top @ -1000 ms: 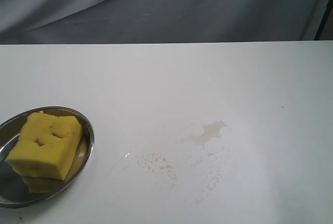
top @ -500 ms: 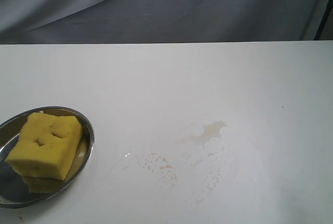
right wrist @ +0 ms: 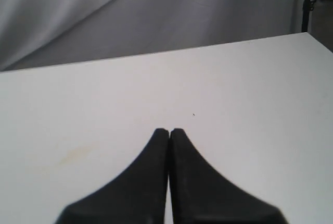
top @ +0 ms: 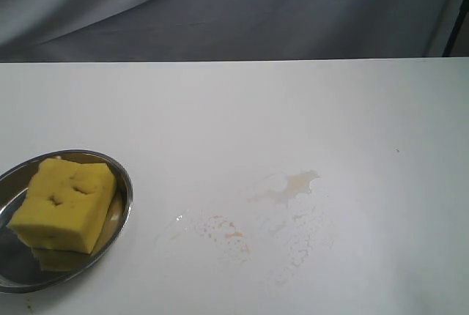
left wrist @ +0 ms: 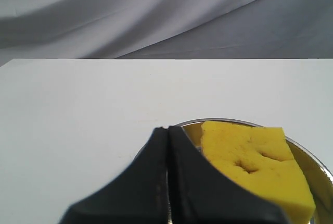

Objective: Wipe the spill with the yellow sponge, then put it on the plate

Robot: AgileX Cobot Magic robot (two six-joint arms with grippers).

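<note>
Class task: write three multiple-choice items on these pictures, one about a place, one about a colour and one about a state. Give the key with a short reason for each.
1. Where is the sponge?
A. on the floor
B. in the plate
C. under the plate

2. What colour are the smears on the table?
A. pale brown
B. blue
C. green

3. What is the state of the left gripper?
A. wide open
B. shut on the sponge
C. shut on nothing

Key:
1 B, the plate's rim rings the yellow block.
2 A, the marks show faint tan on the white top.
3 C, its jaws meet with no gap and the sponge lies beyond them.
</note>
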